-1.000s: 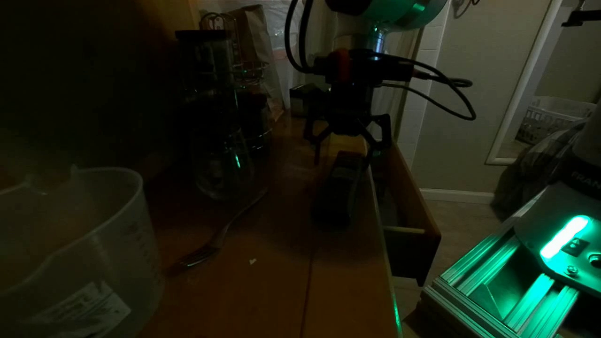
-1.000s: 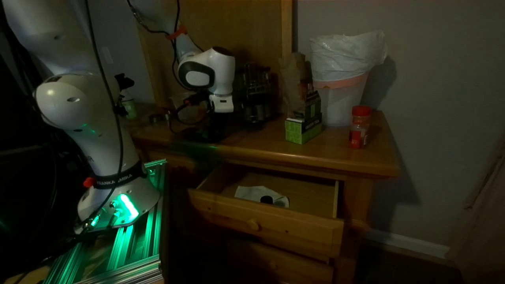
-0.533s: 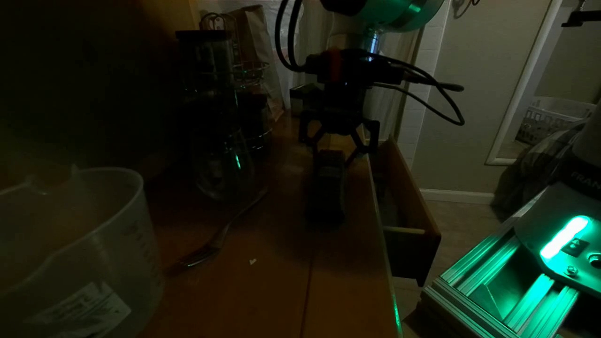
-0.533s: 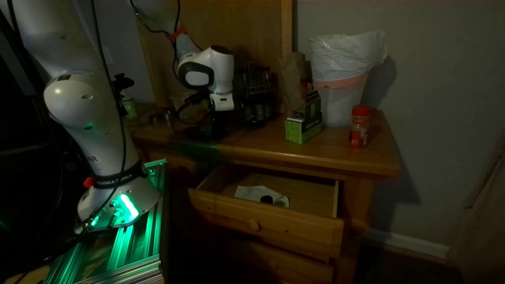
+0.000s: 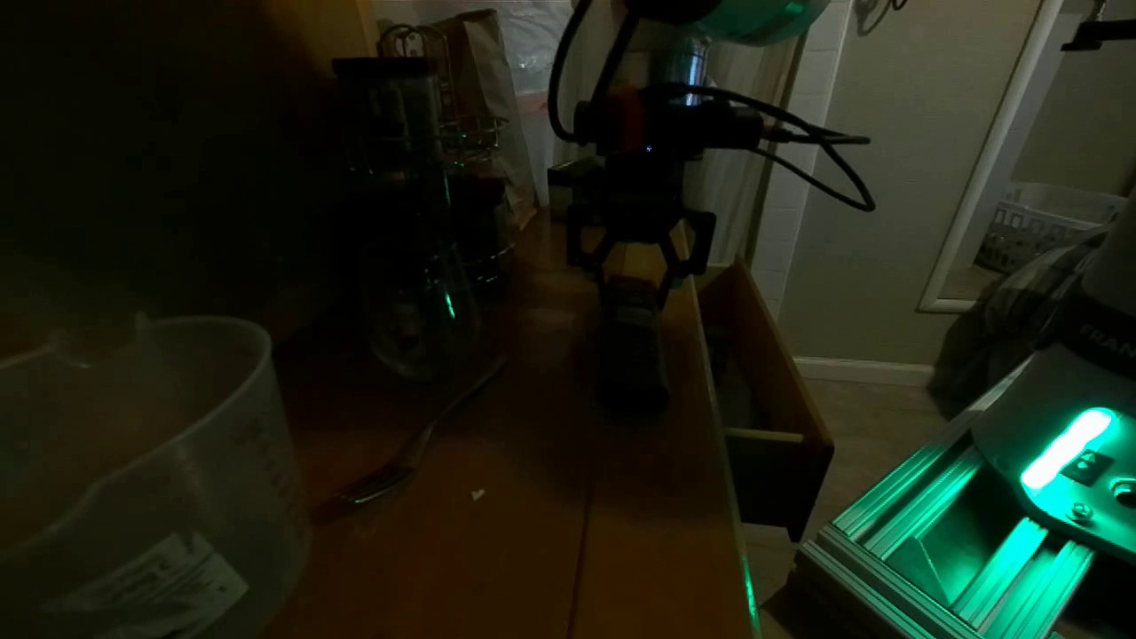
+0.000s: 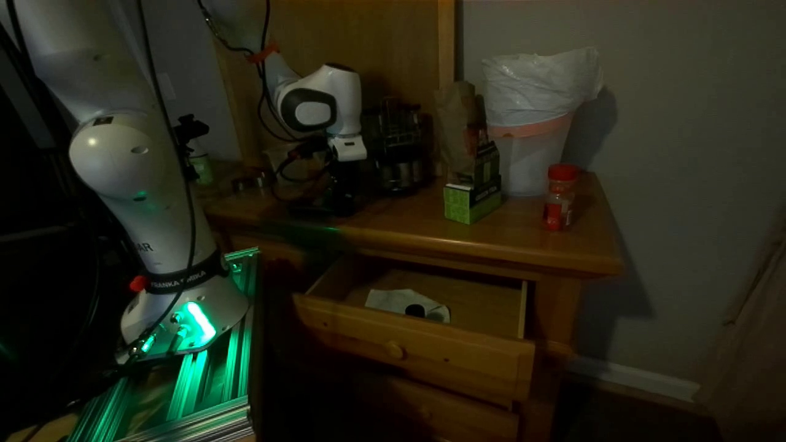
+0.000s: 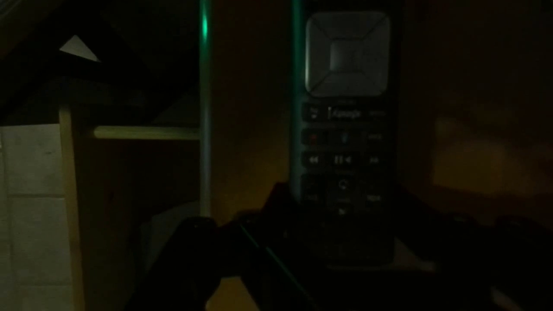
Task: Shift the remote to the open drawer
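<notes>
The remote [image 7: 345, 142], a black bar with a silver pad and rows of buttons, lies lengthwise between my fingers in the wrist view. My gripper [image 5: 632, 288] is shut on the far end of the remote [image 5: 635, 355], above the wooden table near its drawer-side edge. Darkness makes it hard to tell whether the remote's near end touches the table top. The open drawer [image 6: 454, 359] is pulled out below the table top, its side wall [image 5: 777, 355] just beyond the table edge. In the wrist view the drawer [image 7: 99, 207] shows at the left.
A clear measuring jug [image 5: 204, 426], a fork [image 5: 417, 453] and a glass jar [image 5: 422, 328] stand or lie beside the remote. A green box [image 6: 470, 202], a red-lidded jar [image 6: 559, 196] and a bag-lined bucket [image 6: 528, 159] are farther along. White paper [image 6: 387, 299] lies inside the drawer.
The jaws, apart around the remote a second ago, have closed on it. The remote has swung into line with the gripper.
</notes>
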{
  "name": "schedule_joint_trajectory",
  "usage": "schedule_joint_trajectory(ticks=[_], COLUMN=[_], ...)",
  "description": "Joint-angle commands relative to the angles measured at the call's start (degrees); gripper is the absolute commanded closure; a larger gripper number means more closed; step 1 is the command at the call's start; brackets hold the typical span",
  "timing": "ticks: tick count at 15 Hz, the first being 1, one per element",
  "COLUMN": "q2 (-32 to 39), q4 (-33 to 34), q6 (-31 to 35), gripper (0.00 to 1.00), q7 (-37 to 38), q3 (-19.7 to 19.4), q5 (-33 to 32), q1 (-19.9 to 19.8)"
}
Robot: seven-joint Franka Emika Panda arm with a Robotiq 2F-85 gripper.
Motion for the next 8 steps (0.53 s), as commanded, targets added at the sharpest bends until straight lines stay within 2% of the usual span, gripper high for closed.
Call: schedule_joint_trajectory(ticks=[1, 5, 8], q2=[-1.5, 0.2, 1.2], q4=[1.9, 7.6, 11.7], q6=[-3.0, -8.5, -13.8], gripper=[0.66, 0.66, 0.66], q7=[10.0, 20.7, 24.1], q3=[-2.4, -4.3, -5.2], q5=[-11.6, -23.3, -27.3], q1=[-1.8, -4.0, -4.2])
